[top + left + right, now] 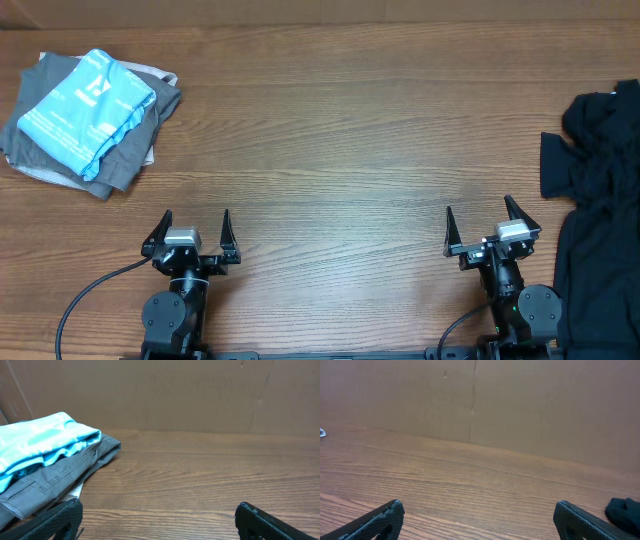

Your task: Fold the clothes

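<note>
A heap of crumpled black clothes (600, 190) lies at the table's right edge, running off the frame; a small corner of black clothes (624, 512) shows at the right of the right wrist view. My right gripper (479, 219) stands open near the front edge, just left of the heap, with nothing between its fingers. My left gripper (196, 219) stands open at the front left, also empty, over bare wood. In each wrist view the left gripper (159, 510) and the right gripper (479, 509) show two fingertips wide apart.
A folded stack (90, 115) sits at the back left: a light blue garment (40, 440) on top of grey ones (60, 477) and a white one. A brown cardboard wall (480, 400) stands behind the wooden table (340, 140).
</note>
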`<move>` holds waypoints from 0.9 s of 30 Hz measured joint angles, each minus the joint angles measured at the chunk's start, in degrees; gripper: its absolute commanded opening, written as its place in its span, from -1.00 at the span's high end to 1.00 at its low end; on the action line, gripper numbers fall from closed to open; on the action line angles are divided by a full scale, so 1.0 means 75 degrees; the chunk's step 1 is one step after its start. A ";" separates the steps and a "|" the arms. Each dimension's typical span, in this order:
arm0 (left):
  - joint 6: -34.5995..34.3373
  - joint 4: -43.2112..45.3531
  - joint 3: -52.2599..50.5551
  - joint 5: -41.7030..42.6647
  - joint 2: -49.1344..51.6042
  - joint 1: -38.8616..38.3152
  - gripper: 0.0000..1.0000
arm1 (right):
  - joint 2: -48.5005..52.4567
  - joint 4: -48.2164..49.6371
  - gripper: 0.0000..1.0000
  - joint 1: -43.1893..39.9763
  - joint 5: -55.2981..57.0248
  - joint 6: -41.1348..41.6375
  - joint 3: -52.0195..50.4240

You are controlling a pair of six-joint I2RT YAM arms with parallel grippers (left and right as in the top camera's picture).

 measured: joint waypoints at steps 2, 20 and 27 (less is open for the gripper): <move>0.0000 0.0000 0.0000 0.0000 0.0000 0.0000 -1.00 | -0.0003 -0.0003 -1.00 -0.0073 0.0006 0.0006 0.0000; 0.0000 0.0000 0.0000 0.0000 0.0000 0.0000 -1.00 | -0.0003 -0.0003 -1.00 -0.0207 0.0029 0.0006 0.0000; 0.0000 0.0000 0.0000 0.0000 0.0000 0.0000 -1.00 | 0.0000 0.0000 -1.00 -0.0207 0.0029 0.0006 0.0000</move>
